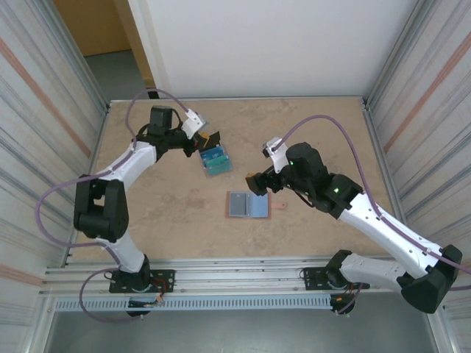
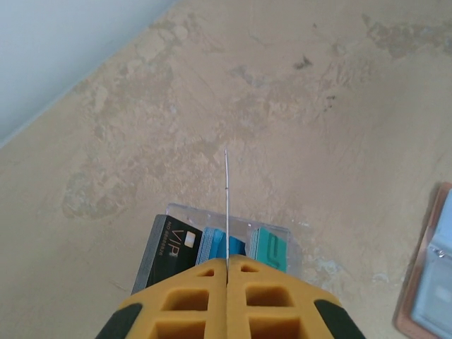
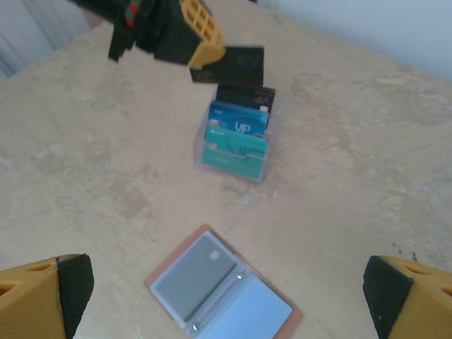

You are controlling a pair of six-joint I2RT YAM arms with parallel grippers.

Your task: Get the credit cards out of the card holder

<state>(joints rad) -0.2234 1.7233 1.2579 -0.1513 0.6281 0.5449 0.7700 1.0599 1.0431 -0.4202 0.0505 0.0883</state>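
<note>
The salmon-pink card holder [image 1: 248,204] lies open and flat mid-table, blue-grey lining up. Its left sleeve holds a grey card [image 3: 194,279]. My left gripper [image 1: 210,140] is shut on a black card [image 3: 233,65], which the left wrist view shows edge-on as a thin line [image 2: 226,183]. It hangs just above a clear stand [image 1: 215,160] with black, blue and teal credit cards [image 3: 236,138] standing in it. My right gripper [image 1: 257,184] hovers over the card holder's [image 3: 222,289] right end, jaws wide open and empty.
The card holder's little pink tab [image 1: 280,205] sticks out on its right side. Metal-framed side walls [image 1: 379,140] close in the tan table [image 1: 162,213] left and right, and a white wall stands at the back.
</note>
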